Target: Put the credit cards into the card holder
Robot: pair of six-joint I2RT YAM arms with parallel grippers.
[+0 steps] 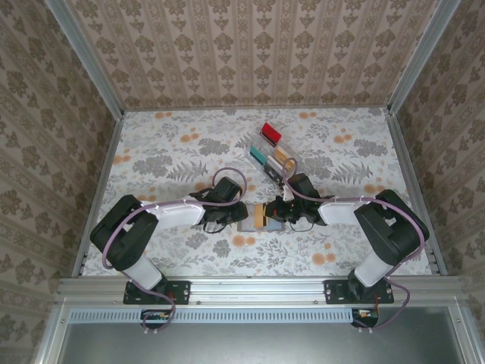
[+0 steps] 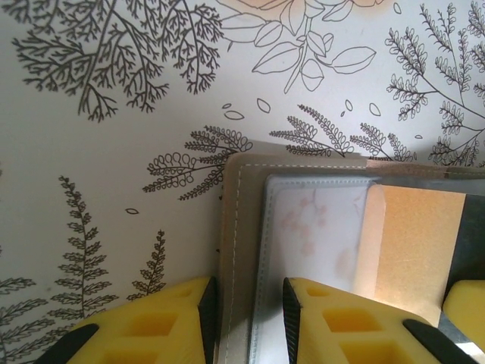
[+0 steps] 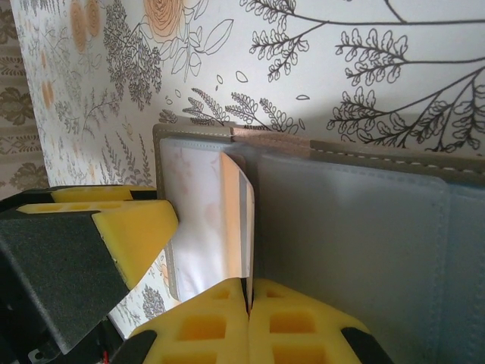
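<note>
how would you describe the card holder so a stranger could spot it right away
On the floral table, look toward the near side, where the left gripper and right gripper meet. The card holder lies open between them: a flat grey stitched case with a beige card at its pocket, unlike the clear rack of coloured cards farther back.

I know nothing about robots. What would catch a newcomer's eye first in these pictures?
In the middle of the flowered table, two black arms meet nose to nose over an opened grey card holder. The right jaws are pinched shut on a beige card at its pocket, and the left jaws straddle the holder's edge. Behind them stands a clear rack with more cards, a red one at its far end.
</note>
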